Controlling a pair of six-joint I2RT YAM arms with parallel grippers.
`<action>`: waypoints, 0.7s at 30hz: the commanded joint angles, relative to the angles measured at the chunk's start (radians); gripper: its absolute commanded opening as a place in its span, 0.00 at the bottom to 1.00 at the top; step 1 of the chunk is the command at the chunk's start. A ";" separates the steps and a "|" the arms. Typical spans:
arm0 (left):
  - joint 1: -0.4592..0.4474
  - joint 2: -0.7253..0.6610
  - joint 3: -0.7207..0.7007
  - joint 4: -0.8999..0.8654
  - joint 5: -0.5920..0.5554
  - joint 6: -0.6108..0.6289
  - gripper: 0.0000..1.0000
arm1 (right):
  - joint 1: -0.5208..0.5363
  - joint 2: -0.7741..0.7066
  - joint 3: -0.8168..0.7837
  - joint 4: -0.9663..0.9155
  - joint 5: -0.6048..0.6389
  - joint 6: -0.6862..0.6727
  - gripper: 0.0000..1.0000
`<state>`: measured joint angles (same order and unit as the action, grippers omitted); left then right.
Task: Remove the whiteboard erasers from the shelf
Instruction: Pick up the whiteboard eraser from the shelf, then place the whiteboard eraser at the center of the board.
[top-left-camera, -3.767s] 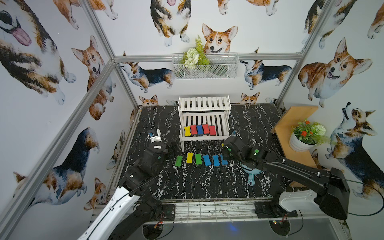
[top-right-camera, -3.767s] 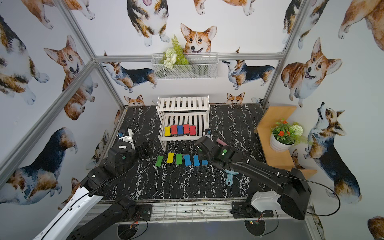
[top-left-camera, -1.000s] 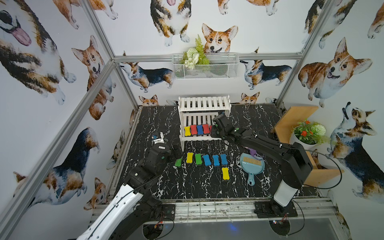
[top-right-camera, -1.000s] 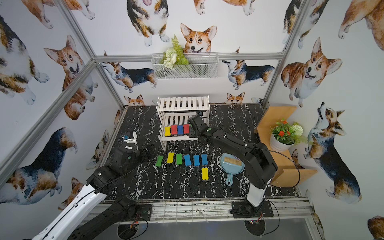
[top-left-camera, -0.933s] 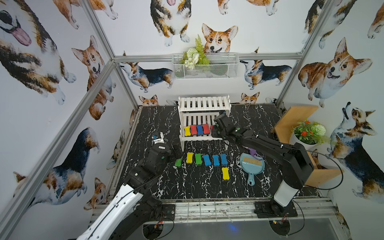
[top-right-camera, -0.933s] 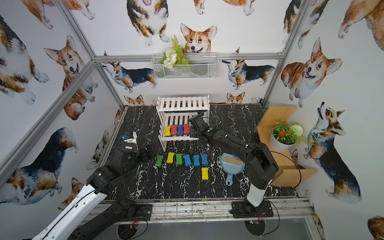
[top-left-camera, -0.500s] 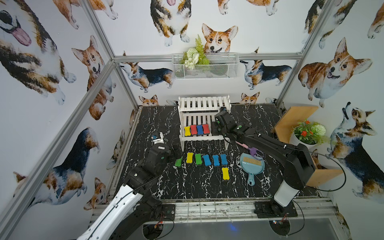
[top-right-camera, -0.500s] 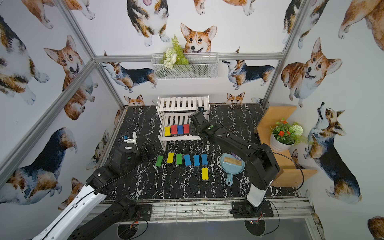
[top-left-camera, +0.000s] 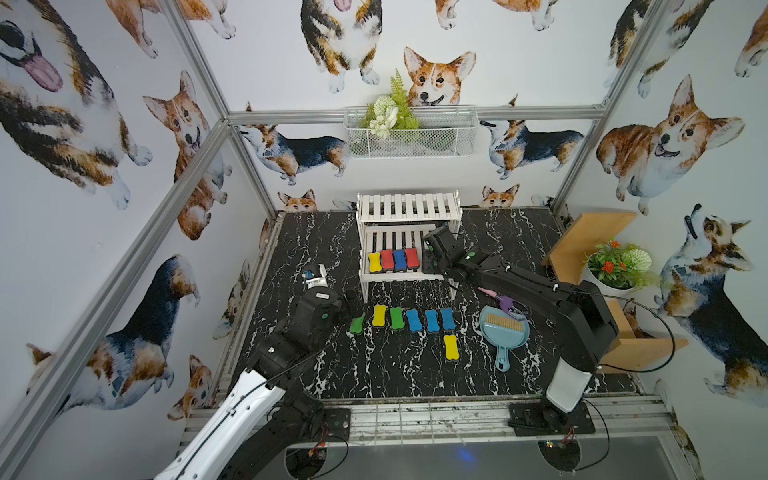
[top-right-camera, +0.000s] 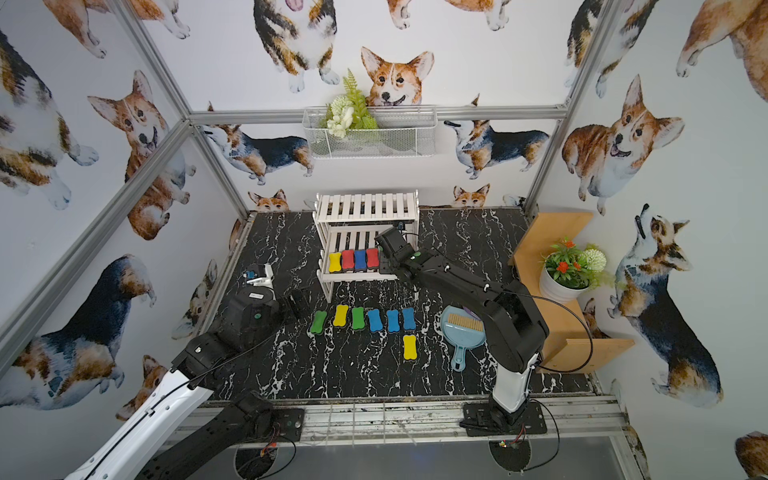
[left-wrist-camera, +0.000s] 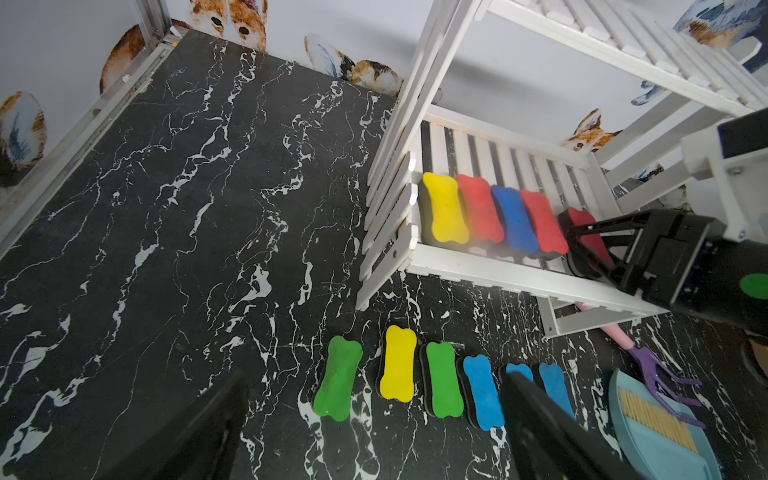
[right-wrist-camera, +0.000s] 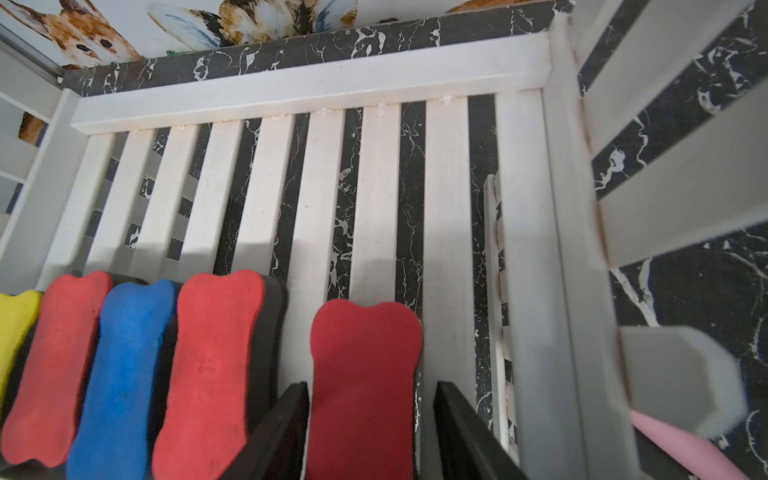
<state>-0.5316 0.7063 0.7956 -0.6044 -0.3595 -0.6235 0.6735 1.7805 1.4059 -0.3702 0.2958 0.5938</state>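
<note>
The white slatted shelf (top-left-camera: 409, 205) (top-right-camera: 365, 205) stands at the back of the black marble floor. On its lower tier (right-wrist-camera: 320, 187) a yellow, a red, a blue and a red whiteboard eraser (top-left-camera: 392, 259) (left-wrist-camera: 494, 216) lie in a row. A fifth, red eraser (right-wrist-camera: 365, 357) (left-wrist-camera: 582, 220) lies apart at the tier's right end. My right gripper (right-wrist-camera: 372, 390) (top-left-camera: 430, 266) straddles it, open; one finger touches it, the other stands just off. Several erasers (top-left-camera: 409, 319) lie in a row on the floor, with a yellow one (top-left-camera: 450, 346) nearer. My left gripper (left-wrist-camera: 374, 436) hovers open beside the green one (left-wrist-camera: 336, 382).
A light-blue dustpan (top-left-camera: 503, 332) and a pink-and-purple tool (top-left-camera: 505, 303) lie on the floor right of the erasers. A tan wooden unit (top-left-camera: 590, 241) with a potted plant (top-left-camera: 615, 266) stands at the right wall. A wire basket (top-left-camera: 409, 137) hangs on the back wall.
The right arm went from the floor row to the shelf's right end and now stands a little lower, around the fifth eraser. One more yellow eraser lies on the floor. The left arm hardly moved.
</note>
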 joint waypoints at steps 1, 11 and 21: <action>0.001 -0.001 -0.002 -0.001 -0.007 0.009 1.00 | 0.000 0.010 0.004 -0.012 0.003 0.000 0.51; 0.001 -0.007 0.002 -0.006 -0.013 0.011 1.00 | 0.027 -0.119 -0.004 -0.049 0.002 0.009 0.39; 0.002 -0.021 -0.001 -0.003 -0.018 0.009 0.99 | 0.200 -0.417 -0.400 -0.070 -0.069 0.230 0.38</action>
<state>-0.5301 0.6868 0.7956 -0.6079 -0.3634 -0.6235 0.8398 1.4036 1.0821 -0.4164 0.2573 0.7094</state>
